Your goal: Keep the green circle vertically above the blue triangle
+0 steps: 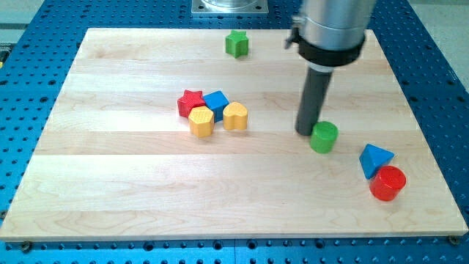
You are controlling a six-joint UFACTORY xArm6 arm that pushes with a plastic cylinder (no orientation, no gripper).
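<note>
My tip [306, 132] touches green circle's [323, 137] left.

Bright, even overhead light; soft shadows; arm's top perhaps slightly blurred.

Pale wooden board [146, 183] on blue perforated table [29, 73].

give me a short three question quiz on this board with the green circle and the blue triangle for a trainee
1. True or false: my tip is beside the green circle, on the view's left.
2. Which block touches the blue triangle? A red circle, B green star, C yellow heart.
3. How many blocks form the cluster left of the rod?

Key: 1 true. 2 A, the red circle. 3 four: red star, blue cube, yellow hexagon, yellow heart.
</note>
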